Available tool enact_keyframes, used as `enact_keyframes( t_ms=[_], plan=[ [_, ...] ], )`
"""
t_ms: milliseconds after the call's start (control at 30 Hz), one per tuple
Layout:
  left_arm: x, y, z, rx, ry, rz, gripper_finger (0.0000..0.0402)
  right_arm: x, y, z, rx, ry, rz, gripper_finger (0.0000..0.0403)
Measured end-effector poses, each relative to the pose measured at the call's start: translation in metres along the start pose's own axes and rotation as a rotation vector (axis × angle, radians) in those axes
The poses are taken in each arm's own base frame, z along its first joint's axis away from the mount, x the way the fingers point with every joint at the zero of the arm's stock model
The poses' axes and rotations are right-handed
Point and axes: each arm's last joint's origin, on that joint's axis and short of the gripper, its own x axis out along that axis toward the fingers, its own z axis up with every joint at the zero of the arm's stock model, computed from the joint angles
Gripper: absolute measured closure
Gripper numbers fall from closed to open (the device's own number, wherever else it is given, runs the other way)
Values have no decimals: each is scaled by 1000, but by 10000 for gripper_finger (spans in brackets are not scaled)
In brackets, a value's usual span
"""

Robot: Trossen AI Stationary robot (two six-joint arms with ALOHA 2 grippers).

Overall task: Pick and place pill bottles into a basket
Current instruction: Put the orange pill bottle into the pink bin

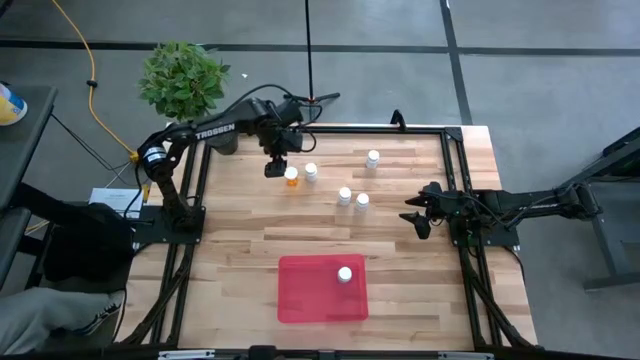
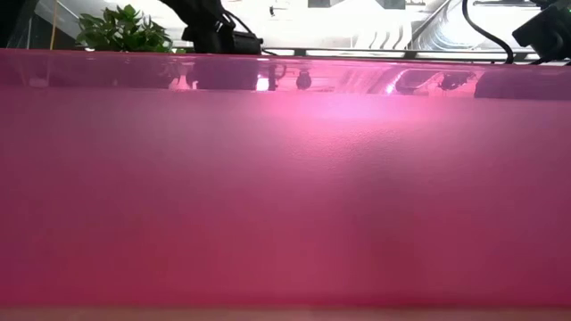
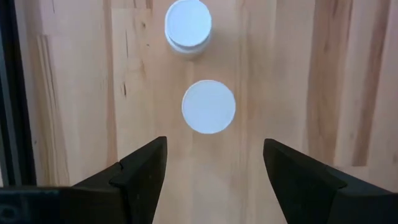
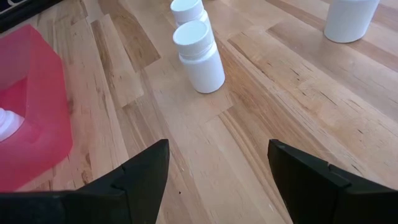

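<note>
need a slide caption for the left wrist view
Left gripper open above the white cap of a pill bottle, a second bottle beyond it.

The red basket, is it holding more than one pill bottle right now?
No, the high view shows one white-capped pill bottle in the red basket.

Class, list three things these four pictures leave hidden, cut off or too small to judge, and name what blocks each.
1. Low view: the table and bottles, hidden behind the red basket wall filling the frame.
2. Right wrist view: the bottle in the basket, cut off by the picture's edge.
3. High view: bottle labels, too small; the orange bottle sits partly under the left gripper.
</note>
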Motion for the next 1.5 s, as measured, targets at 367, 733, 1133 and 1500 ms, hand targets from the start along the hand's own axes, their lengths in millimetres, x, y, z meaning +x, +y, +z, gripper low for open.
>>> enact_keyframes(
  t_ms=[367, 733, 1133, 1500],
  plan=[
    [8, 2, 1, 52, -27, 17, 103, 0, 0, 0, 0, 0, 0, 139],
    [20, 3, 5, 61, -13, -6, 103, 0, 0, 0, -1, 0, 0, 139],
    [48, 9, 7, 50, 45, -42, 103, 0, 0, 0, 1, 0, 0, 139],
    [55, 11, 9, 47, 49, -46, 103, 0, 0, 0, 0, 1, 0, 139]
  ],
)
